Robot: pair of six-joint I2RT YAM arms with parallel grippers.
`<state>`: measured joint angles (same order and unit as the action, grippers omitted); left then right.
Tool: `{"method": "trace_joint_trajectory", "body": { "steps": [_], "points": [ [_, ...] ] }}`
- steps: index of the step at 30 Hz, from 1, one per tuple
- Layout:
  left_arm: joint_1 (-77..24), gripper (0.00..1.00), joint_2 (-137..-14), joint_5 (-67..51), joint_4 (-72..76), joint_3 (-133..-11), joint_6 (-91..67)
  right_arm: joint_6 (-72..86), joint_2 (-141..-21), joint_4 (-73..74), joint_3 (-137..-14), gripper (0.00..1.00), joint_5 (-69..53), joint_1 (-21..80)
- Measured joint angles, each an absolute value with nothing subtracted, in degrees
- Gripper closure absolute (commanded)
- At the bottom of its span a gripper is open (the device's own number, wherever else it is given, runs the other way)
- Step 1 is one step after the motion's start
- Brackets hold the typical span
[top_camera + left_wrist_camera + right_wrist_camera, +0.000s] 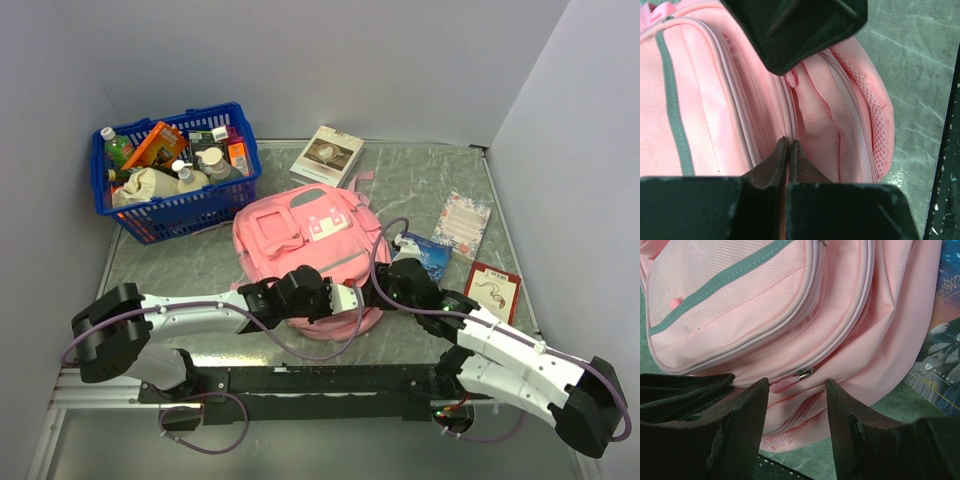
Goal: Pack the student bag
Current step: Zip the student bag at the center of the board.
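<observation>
The student bag (300, 228), a pink backpack with a grey stripe, lies flat in the middle of the table. Its main zipper is still closed at the near end. My left gripper (347, 298) (789, 143) is shut, pinching the fabric by the zipper. My right gripper (378, 290) (796, 382) is open just beside it, its fingers on either side of the metal zipper slider (806, 373) without touching it. It shows as the black shape at the top of the left wrist view (790, 30).
A blue basket (238, 180) full of bottles and packets stands at the back left. A book (327, 155) lies behind the bag. A floral card (462, 222), a blue packet (425, 252) and a red card (492, 288) lie to the right. Walls enclose the table.
</observation>
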<state>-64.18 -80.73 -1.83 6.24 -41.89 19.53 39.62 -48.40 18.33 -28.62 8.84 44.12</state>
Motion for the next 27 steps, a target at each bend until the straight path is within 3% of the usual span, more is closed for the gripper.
{"method": "trace_joint_trajectory", "body": {
  "steps": [11,27],
  "points": [
    [-63.3,0.99,-76.6,-0.6,-5.6,-49.6,19.2,39.6,-45.7,19.1,-30.2,0.41,9.7,44.3],
    [-63.2,0.99,-74.5,-0.6,-8.4,-49.8,19.6,43.9,-45.4,19.7,-34.5,0.43,9.6,48.4]
  ]
}}
